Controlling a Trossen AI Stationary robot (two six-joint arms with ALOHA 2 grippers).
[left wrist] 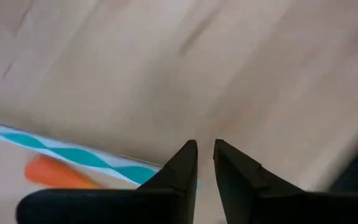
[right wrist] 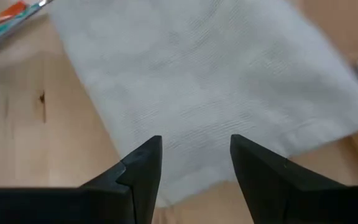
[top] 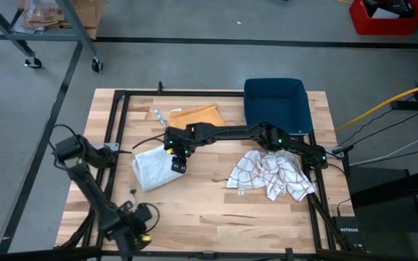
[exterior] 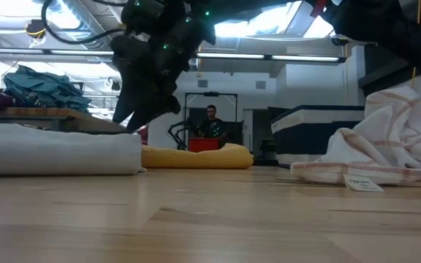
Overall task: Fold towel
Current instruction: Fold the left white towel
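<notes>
Towel (top: 151, 168), white and folded, is spread on the worktop (top: 216, 217) beneath the right gripper (top: 178, 163), fingers parted; the left gripper (left wrist: 205, 163) is nearly closed, empty.

My two arms are dark and made of long thin parts, with black cables running along them. Little green lights glow on one arm. Each pincer (right wrist: 194, 171) has two black pointed fingers (left wrist: 179, 171).

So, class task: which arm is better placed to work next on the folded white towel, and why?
The right arm. Its claw hangs open directly over the folded white towel, which fills its wrist view. The left claw points at bare wood near the table's front-left corner, away from the towel.
</notes>
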